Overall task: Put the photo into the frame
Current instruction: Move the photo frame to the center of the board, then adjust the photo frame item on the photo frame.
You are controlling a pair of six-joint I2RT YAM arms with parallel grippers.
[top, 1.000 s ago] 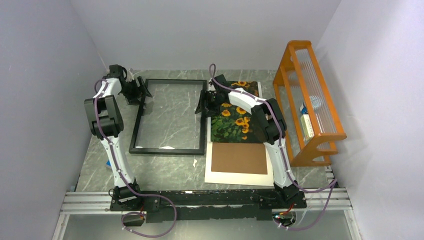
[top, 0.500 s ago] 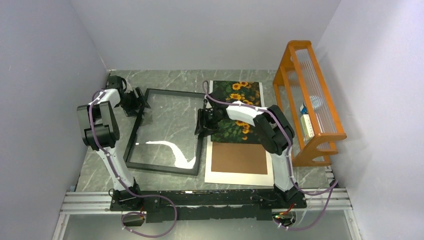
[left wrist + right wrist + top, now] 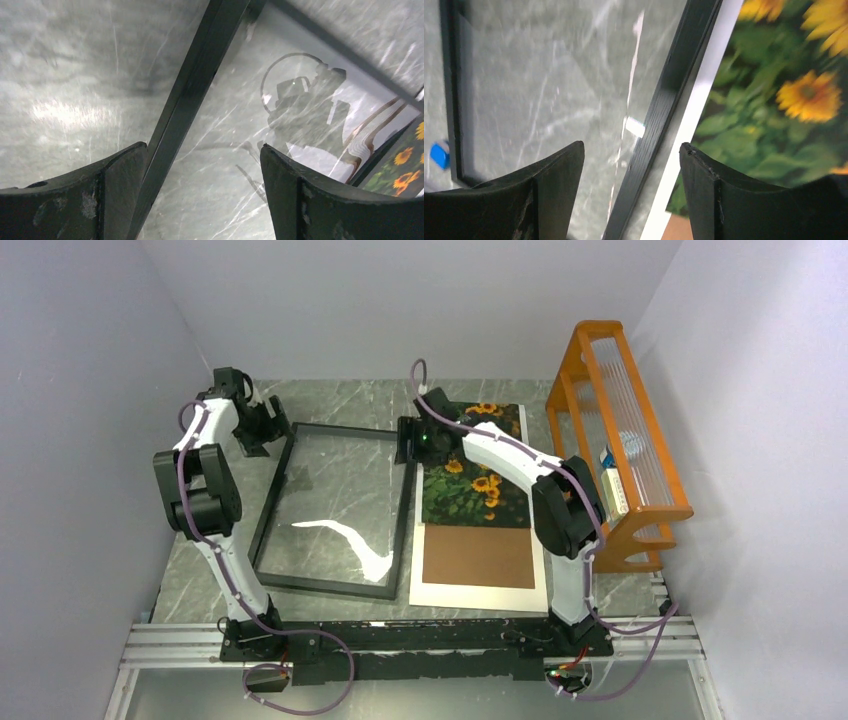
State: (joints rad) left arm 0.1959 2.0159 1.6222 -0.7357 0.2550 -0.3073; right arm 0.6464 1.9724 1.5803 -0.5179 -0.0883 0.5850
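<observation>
Left gripper (image 3: 202, 147): straddles the frame (image 3: 320, 583) at its far-left corner, fingers apart, clamping nothing. Right gripper (image 3: 631, 144): straddles the far-right corner, fingers likewise apart. Frame: lies askew left of centre. Photo (image 3: 465, 502): lies toward the far-right corner, just beside the frame.

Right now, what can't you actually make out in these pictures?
Top view: the right arm covers part of the photo.
Top view: items in the orange rack are too small to name.
Right wrist view: a blue thing past the frame is blurred and unidentifiable.
Left wrist view: blur hides whether the left gripper touches the frame.
</observation>
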